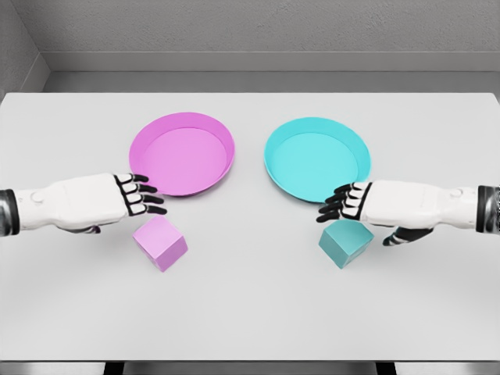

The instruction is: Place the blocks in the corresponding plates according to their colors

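- Pink block (160,243) sits on the white surface (250,312) at about 7 o'clock from the centre, directly at 6 o'clock from the pink plate (182,153) — near it, not touching. One corner points toward the robot.
- Teal block (345,242) mirrors it at about 5 o'clock from the centre, at roughly 6 o'clock from the teal plate (317,158). Neither block is in a plate yet.
- Layout reads as deliberate: each block lies in front of its own colour, one per arm, so no cross-reach looks necessary.
- Left hand (117,199) hangs between pink plate and pink block, at the block's 11 o'clock. Fingers loosely extended and slightly apart, pointing to 3 o'clock, holding nothing; the upper fingertip lies at the plate's near rim — contact or not, cannot tell.
- Right hand (367,205) hovers just above the teal block at its 12 o'clock, overlapping the teal plate's near rim in this view. Fingers relaxed and open, thumb dropped to the block's right side; nothing pinched.
- My reading: both hands are staged for a top-down grasp — the right looks nearer to closing.
- Materials: blocks are matte, sharp-edged cubes, likely rigid. Plates are shallow round dishes with raised rims, smooth and faintly glossy. Surface is flat, plain, untextured.
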Robot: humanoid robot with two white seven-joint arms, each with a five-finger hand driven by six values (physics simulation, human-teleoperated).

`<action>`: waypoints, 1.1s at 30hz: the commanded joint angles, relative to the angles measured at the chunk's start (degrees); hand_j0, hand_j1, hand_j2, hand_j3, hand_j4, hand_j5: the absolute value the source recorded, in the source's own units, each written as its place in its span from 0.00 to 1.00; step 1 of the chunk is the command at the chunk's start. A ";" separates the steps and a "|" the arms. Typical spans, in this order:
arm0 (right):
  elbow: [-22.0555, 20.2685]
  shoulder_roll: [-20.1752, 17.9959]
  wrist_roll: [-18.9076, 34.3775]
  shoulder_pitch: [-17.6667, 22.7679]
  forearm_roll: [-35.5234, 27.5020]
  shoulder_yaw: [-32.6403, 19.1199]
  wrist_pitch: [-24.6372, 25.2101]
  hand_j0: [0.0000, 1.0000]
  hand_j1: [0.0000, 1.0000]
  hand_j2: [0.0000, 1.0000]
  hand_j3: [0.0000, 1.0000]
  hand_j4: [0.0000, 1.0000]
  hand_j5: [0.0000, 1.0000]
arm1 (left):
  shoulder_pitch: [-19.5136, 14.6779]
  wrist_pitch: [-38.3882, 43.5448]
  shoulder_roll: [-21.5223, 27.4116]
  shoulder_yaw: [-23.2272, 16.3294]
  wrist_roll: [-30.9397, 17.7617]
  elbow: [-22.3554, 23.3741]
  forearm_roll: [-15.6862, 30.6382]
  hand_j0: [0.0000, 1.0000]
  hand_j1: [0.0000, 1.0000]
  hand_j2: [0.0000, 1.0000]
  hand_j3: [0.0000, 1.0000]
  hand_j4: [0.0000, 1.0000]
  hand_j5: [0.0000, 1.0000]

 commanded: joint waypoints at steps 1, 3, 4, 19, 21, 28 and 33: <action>-0.03 1.06 0.01 0.09 -0.38 0.64 0.13 1.00 1.00 1.00 1.00 1.00 1.00 | 0.09 0.08 -0.20 -0.54 -0.03 0.07 0.35 1.00 1.00 1.00 1.00 1.00 1.00; -0.03 1.59 0.01 0.09 -0.29 1.34 0.13 1.00 1.00 1.00 1.00 1.00 1.00 | 0.00 0.08 -0.91 -0.63 -0.03 0.07 0.26 1.00 1.00 1.00 1.00 1.00 1.00; -0.03 1.59 0.01 0.09 -0.29 1.78 0.13 1.00 1.00 1.00 1.00 1.00 1.00 | 0.00 0.08 -1.35 -0.54 0.06 -0.02 0.35 1.00 1.00 1.00 1.00 1.00 1.00; 0.58 5.11 1.24 0.18 4.28 3.19 0.13 1.00 1.00 1.00 1.00 1.00 1.00 | 0.00 0.08 -4.25 -2.13 0.15 0.60 3.16 1.00 1.00 1.00 1.00 1.00 1.00; 1.81 5.55 1.24 0.00 4.46 3.19 0.13 1.00 1.00 1.00 1.00 1.00 1.00 | 0.00 0.08 -4.42 -2.13 0.15 0.51 3.16 1.00 1.00 1.00 1.00 1.00 1.00; 4.89 7.13 1.59 -0.09 4.81 3.45 0.13 1.00 1.00 1.00 1.00 1.00 1.00 | 0.00 0.08 -5.83 -2.83 0.15 0.51 3.08 1.00 1.00 1.00 1.00 1.00 1.00; 5.24 8.80 1.60 0.09 5.86 3.45 0.13 1.00 1.00 1.00 1.00 1.00 1.00 | 0.17 0.08 -5.83 -3.79 0.15 0.51 3.16 1.00 1.00 1.00 1.00 1.00 1.00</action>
